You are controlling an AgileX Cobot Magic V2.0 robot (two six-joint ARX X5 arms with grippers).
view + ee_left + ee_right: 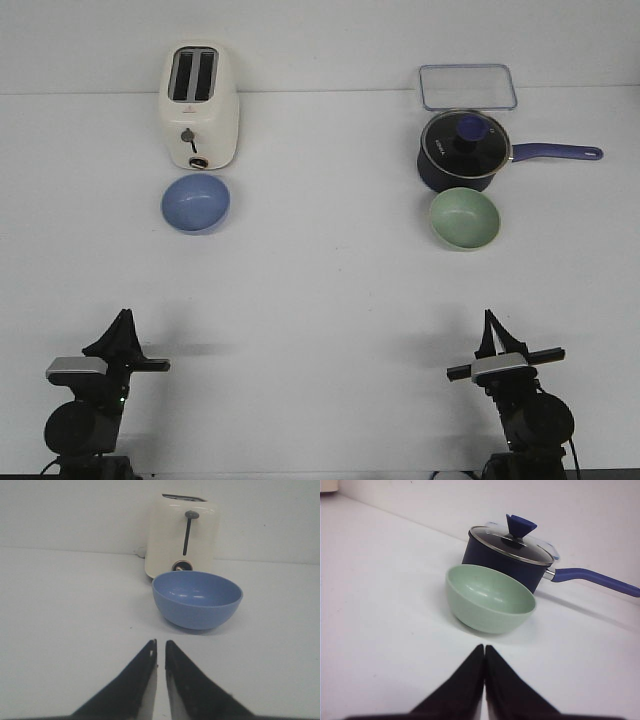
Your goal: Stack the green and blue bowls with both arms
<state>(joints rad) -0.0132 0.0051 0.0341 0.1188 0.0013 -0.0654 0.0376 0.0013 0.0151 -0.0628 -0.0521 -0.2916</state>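
Observation:
The blue bowl (195, 203) sits upright on the white table at the left, just in front of the toaster; it also shows in the left wrist view (197, 600). The green bowl (464, 218) sits upright at the right, just in front of the saucepan; it also shows in the right wrist view (490, 599). My left gripper (124, 318) is near the front edge, well short of the blue bowl, its jaws almost together with a thin gap (160, 642), holding nothing. My right gripper (490, 318) is well short of the green bowl, fully shut and empty (484, 647).
A cream toaster (198, 105) stands right behind the blue bowl. A dark navy saucepan (462, 150) with a glass lid and a long handle pointing right stands right behind the green bowl. A clear rectangular container (467, 87) lies behind the pan.

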